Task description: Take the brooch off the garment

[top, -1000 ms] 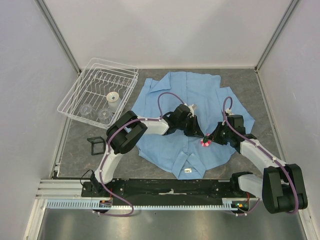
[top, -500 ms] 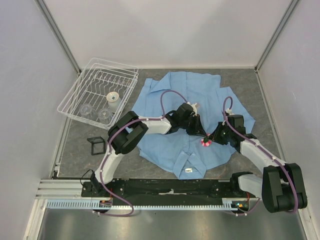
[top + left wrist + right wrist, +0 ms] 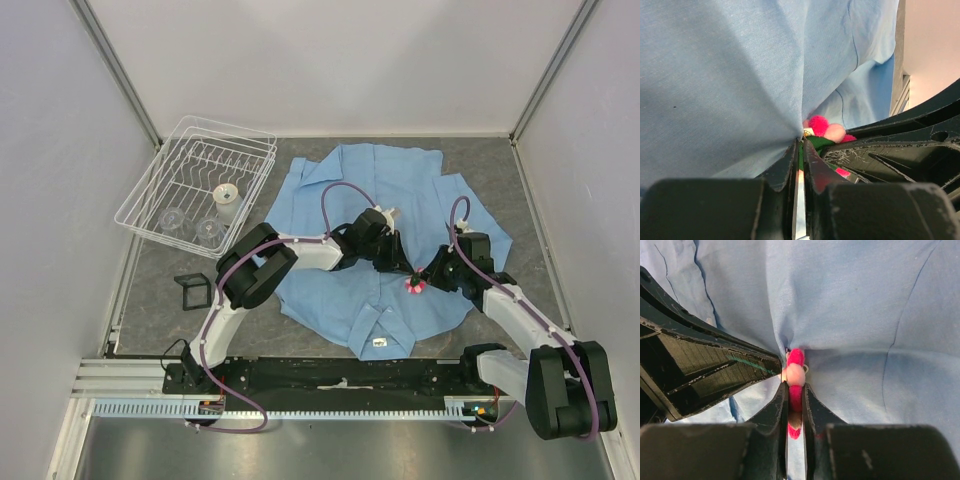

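The garment (image 3: 340, 190), a light blue shirt, lies spread on the grey table with its collar toward the arms. The brooch (image 3: 412, 286), pink-red, sits on its right front. Both grippers meet there. My left gripper (image 3: 403, 270) comes in from the left; in the left wrist view its jaws (image 3: 801, 142) are nearly together, pinching a fold of the garment (image 3: 715, 75) right beside the brooch (image 3: 819, 124). In the right wrist view, the right gripper (image 3: 795, 390) is just starting to open around the brooch (image 3: 796, 371), with petals showing between and beyond its fingers, against the garment (image 3: 865, 315).
A white wire dish rack (image 3: 170, 170) with a cup and glasses stands at the back left. A small black frame-like object (image 3: 191, 291) lies on the table left of the shirt. The shirt's white collar label (image 3: 377, 342) faces the arm bases. Enclosure walls rise on three sides.
Both grippers have stayed at the brooch. The right arm has shifted a little toward the near right, and the shirt's near right edge has been drawn slightly that way.
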Controlling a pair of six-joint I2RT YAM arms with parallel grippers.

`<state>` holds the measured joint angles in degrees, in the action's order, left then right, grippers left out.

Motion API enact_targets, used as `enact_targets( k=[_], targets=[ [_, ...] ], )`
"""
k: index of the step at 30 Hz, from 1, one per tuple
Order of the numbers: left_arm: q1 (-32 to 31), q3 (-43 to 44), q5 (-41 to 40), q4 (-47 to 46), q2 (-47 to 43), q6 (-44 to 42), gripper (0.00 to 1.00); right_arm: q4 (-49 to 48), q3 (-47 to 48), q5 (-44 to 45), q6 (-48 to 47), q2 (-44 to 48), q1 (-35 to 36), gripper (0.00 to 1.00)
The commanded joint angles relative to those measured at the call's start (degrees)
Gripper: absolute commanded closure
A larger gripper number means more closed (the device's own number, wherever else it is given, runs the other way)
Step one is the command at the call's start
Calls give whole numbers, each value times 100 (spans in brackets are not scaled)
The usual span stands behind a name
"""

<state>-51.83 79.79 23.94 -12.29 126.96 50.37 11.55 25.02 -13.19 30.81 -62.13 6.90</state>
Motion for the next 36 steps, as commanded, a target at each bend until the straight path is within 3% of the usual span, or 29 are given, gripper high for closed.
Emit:
enact_targets(
  k=[1,6,13,24,28,36],
  targets=[
    [-90,-139,-83,-256,40,-177,88,-206,30,18,180,157,14,84],
    [-81,-122,-57,-274,31,-185,88,-241,56,-61,127,-36,13,80],
    [-90,-95,66,-318,101,-168,89,-338,74,-148,-31,-168,14,100],
    [-99,-201,-57,-396,48,-107,92,-399,100,-192,-84,-177,14,100],
    [-99,-192,93,-616,128,78,98,-426,74,-263,-75,-168,14,100],
    [-108,19,259,-625,329,324,98,-566,-5,-430,-119,-229,40,100]
  ],
)
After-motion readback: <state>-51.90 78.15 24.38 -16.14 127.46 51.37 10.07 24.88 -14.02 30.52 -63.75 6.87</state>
